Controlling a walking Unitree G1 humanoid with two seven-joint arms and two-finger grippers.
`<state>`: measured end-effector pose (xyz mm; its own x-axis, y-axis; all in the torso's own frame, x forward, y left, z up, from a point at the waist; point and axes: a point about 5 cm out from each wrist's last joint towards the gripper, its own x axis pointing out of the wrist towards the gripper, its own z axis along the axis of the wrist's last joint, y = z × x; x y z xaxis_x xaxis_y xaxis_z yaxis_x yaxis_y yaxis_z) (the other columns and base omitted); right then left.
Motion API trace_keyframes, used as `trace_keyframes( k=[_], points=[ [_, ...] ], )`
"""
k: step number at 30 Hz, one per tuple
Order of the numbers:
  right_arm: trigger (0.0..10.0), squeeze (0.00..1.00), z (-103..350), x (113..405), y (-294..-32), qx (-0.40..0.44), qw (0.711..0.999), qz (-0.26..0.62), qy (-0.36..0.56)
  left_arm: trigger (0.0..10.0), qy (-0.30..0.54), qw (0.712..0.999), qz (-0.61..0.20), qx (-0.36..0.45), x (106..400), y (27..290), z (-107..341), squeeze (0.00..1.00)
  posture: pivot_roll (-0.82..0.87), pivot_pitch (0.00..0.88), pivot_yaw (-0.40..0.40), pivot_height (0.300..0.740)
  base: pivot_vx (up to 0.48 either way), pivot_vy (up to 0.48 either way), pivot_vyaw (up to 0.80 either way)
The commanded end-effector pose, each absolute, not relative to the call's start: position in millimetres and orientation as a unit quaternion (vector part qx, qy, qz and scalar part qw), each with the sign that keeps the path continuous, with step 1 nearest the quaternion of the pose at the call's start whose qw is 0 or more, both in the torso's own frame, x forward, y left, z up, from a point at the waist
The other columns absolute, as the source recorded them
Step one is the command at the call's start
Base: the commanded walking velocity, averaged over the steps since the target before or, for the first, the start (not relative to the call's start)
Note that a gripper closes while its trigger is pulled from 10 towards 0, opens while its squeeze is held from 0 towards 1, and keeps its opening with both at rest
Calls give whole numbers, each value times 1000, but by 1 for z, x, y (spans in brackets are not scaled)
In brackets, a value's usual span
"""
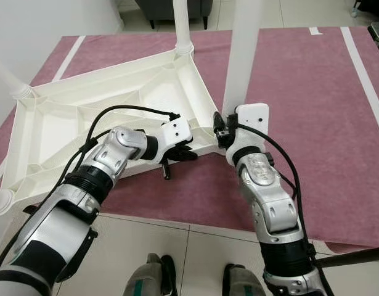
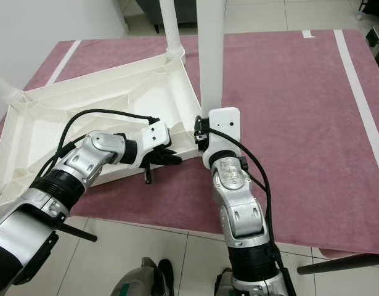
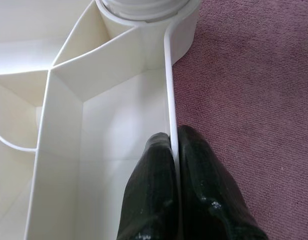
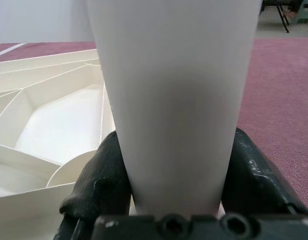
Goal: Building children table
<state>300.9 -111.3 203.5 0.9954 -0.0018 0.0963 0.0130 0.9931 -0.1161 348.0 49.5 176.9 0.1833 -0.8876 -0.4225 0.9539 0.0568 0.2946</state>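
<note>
Head views are showing the upturned white tabletop (image 1: 97,117) lying on the maroon rug (image 1: 312,123), the right gripper (image 1: 225,132) steadying a white leg (image 1: 241,55) at its near corner. Left wrist view: the left gripper (image 3: 172,145) is pinching the tabletop's thin rim (image 3: 169,75), which could slip free. Right wrist view: fingers (image 4: 101,172) are clasping the leg; tilting could jam it in its socket.

The tall white plastic table leg (image 1: 241,55) is cut by the top edge (its upper end unseen).
</note>
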Motion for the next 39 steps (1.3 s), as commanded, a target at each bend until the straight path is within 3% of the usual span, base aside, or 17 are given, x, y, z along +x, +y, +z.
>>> trace_keyframes(
  k=[1,2,3,4,5,6,8,9,10,13,19,20,24,25,31,32,39],
  points=[
    [431,0,151,302,-132,-66,992,-65,83,0,-9,708,-662,246,343,33,200,0,-60,183,179,740,0,0,0],
    [431,0,151,302,-132,-66,992,-65,83,0,-9,708,-662,246,343,33,200,0,-60,183,179,740,0,0,0],
    [10000,0,155,302,-130,-68,994,-58,68,0,-7,708,-663,245,343,35,198,0,-64,184,183,740,0,0,0],
    [10000,0,155,302,-130,-68,994,-58,68,0,-7,708,-663,245,343,35,198,0,-64,184,183,740,0,0,0],
    [10000,286,160,302,-129,-69,995,-50,49,0,-4,707,-663,246,342,39,196,0,-62,183,182,740,0,0,0],
    [10000,1000,166,303,-127,-64,997,-30,28,0,-1,705,-664,250,341,43,193,0,-62,183,182,740,0,0,0],
    [10000,1000,175,303,-123,-61,998,2,-5,0,2,703,-664,255,340,47,191,0,-57,182,179,740,0,0,0],
    [10000,455,182,302,-120,-60,998,23,-27,0,4,701,-664,259,339,50,190,0,-57,182,179,740,0,0,0],
    [10000,0,192,301,-117,-58,996,50,-52,0,7,701,-662,265,339,53,188,0,-55,183,178,740,0,0,0],
    [10000,0,216,293,-111,-67,981,142,-110,0,12,706,-650,283,339,65,183,0,-57,182,176,740,0,0,0],
    [10000,0,228,291,-119,-81,973,172,-131,0,22,705,-641,301,335,75,175,0,-55,180,175,740,0,0,0],
    [10000,0,228,291,-121,-81,973,171,-134,10000,16,720,-629,293,334,75,174,0,-56,179,174,740,0,0,0],
    [10000,0,228,292,-124,-80,973,169,-137,10000,9,738,-613,282,334,76,174,0,-56,178,174,740,0,0,0],
    [10000,0,228,292,-124,-76,973,169,-137,10000,4,750,-605,268,334,77,174,1000,-52,178,171,740,0,0,0],
    [10000,0,222,288,-119,-57,972,185,-131,10000,-14,775,-591,222,331,86,178,1000,-50,173,171,740,0,0,0],
    [10000,0,222,287,-119,-53,972,187,-130,10000,-19,778,-590,215,330,87,181,0,-52,172,172,740,0,0,0],
    [10000,0,220,287,-119,-47,973,188,-127,10000,-54,816,-544,191,330,94,190,0,-58,170,175,740,0,0,0]
  ],
)
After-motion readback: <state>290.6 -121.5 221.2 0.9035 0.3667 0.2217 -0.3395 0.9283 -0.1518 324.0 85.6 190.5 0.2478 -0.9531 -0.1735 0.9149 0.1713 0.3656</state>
